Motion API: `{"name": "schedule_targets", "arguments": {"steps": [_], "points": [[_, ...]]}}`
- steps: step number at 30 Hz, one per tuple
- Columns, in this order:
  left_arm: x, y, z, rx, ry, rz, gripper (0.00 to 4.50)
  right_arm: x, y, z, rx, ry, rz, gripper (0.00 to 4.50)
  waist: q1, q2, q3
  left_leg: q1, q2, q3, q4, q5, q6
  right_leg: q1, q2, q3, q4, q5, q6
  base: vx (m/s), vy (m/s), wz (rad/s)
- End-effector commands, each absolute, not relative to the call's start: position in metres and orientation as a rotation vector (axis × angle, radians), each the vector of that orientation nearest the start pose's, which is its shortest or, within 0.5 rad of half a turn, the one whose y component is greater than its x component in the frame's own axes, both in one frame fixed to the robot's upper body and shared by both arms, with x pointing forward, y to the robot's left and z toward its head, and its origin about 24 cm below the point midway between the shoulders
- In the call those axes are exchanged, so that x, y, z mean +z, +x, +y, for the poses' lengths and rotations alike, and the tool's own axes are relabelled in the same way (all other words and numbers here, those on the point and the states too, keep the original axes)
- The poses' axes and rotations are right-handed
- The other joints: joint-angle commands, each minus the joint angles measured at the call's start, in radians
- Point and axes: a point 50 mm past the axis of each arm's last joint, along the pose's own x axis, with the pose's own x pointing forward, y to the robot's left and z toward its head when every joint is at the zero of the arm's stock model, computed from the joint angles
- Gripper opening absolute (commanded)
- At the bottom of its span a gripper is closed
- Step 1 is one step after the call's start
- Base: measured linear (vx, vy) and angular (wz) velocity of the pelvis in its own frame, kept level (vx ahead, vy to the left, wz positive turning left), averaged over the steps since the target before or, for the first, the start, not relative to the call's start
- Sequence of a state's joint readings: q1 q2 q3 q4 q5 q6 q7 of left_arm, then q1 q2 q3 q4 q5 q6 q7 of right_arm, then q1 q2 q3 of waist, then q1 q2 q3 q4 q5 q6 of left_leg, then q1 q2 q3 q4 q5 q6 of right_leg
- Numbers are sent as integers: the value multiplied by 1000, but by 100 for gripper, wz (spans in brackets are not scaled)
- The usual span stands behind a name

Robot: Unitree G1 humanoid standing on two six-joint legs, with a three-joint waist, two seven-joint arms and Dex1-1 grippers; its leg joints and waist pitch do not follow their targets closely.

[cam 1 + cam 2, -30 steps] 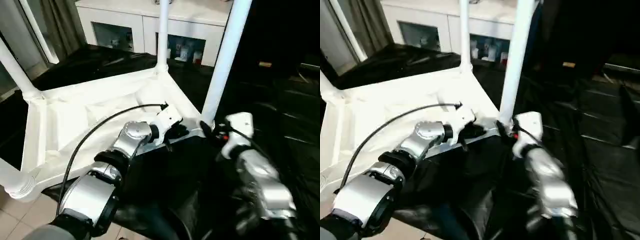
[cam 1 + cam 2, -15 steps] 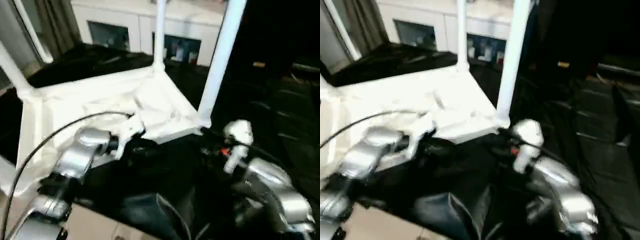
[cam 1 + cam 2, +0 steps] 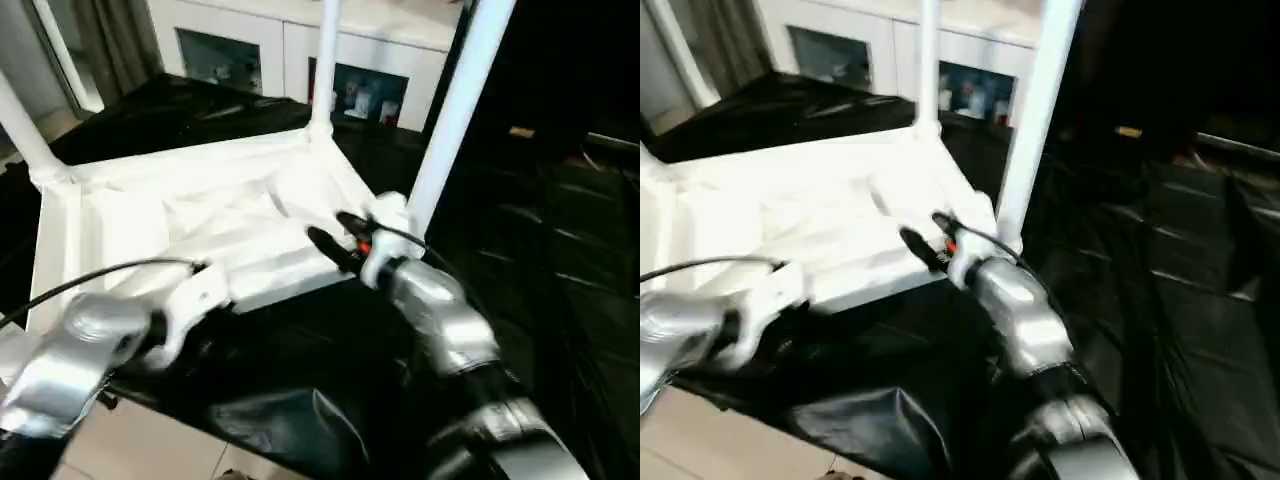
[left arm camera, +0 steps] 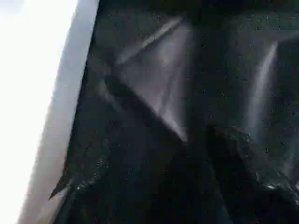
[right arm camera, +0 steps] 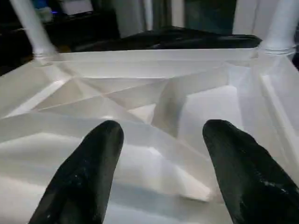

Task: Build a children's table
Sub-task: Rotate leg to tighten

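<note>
Upturned tabletop (image 3: 190, 215) before me, my right gripper (image 5: 161, 175) spread empty over its near rim, my left gripper open beside that edge, how wide indiscernible.

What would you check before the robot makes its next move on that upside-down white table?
1. Tabletop lying underside up on the black sheet: ok.
2. Legs standing in the corner sockets: three show upright, near right leg, far leg, left leg; the fourth corner: cannot tell.
3. Right gripper open and empty, fingers apart above the tabletop's near rim: ok.
4. Left gripper free of the table, beside the near rim over the sheet: ok; how wide it stands: cannot tell.
5. Legs fully seated in their sockets: cannot tell.
</note>
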State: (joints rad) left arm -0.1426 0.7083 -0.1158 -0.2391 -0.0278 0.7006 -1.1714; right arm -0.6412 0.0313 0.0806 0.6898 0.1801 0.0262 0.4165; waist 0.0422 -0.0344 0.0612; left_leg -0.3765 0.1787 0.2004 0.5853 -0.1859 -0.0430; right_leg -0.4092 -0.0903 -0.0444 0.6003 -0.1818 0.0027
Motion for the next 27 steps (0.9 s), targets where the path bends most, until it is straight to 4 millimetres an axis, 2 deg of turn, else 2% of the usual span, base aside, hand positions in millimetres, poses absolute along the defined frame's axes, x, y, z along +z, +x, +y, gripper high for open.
{"name": "schedule_targets", "arguments": {"steps": [1,4,5,6,8,11,12,13,16,17,20,23,27], "points": [[86,232,209,-1040,432,716,328,66,357,-62,541,112,100,307,-2,19,-64,28,49,-17,-76,-149,-8,38,-47,39,-42,-98,-263,0,0,0],[85,227,213,-1016,455,751,343,68,369,-69,388,120,110,307,-4,20,-58,33,47,-17,-79,-244,-51,29,-42,42,-48,-191,-227,0,0,0],[84,226,214,-1006,464,763,349,69,373,-72,330,117,115,307,-7,17,-57,30,44,-20,-80,-275,-66,30,-41,42,-48,-225,-211,0,0,0],[83,224,216,-999,473,773,349,70,376,-77,278,122,120,307,-6,17,-58,32,44,-20,-80,-288,-71,29,-42,42,-49,-236,-203,0,0,0],[82,223,217,-981,479,785,380,71,383,-89,155,140,140,307,-9,16,-59,33,42,-22,-78,-317,-79,26,-42,44,-52,-268,-183,0,0,0],[82,223,218,-957,485,790,391,71,388,-103,35,162,162,307,-4,15,-61,34,41,-20,-75,-315,-75,23,-39,44,-51,-243,-180,0,0,0],[81,223,219,-944,493,794,403,71,390,-112,-27,165,172,307,-3,7,-64,30,41,-19,-73,-291,-69,26,-39,43,-45,-219,-181,0,0,0],[80,222,219,-938,501,800,424,71,390,-116,-63,177,178,307,-1,9,-64,30,40,-19,-73,-277,-66,28,-38,43,-45,-205,-180,0,0,0],[78,220,220,-922,508,812,433,71,392,-128,-150,209,191,307,4,10,-69,29,39,-15,-69,-230,-56,29,-33,40,-35,-122,-188,0,0,0],[78,219,221,-918,508,813,442,72,393,-134,-189,214,190,307,5,-1,-70,29,37,-12,-67,-219,-49,30,-31,40,-35,-107,-192,0,0,0],[77,219,220,-911,515,810,447,72,393,-146,-269,230,196,307,14,3,-67,31,38,-11,-67,-233,-49,27,-33,40,-37,-138,-186,0,0,0],[76,219,219,-905,532,808,447,72,392,-161,-343,240,198,307,17,-3,-67,30,37,-13,-67,-257,-56,26,-33,39,-39,-177,-173,0,0,0],[73,221,220,-883,555,792,447,74,392,-176,-396,226,182,307,14,-2,-66,25,36,-16,-67,-273,-60,29,-34,39,-41,-204,-159,0,0,0]]}}
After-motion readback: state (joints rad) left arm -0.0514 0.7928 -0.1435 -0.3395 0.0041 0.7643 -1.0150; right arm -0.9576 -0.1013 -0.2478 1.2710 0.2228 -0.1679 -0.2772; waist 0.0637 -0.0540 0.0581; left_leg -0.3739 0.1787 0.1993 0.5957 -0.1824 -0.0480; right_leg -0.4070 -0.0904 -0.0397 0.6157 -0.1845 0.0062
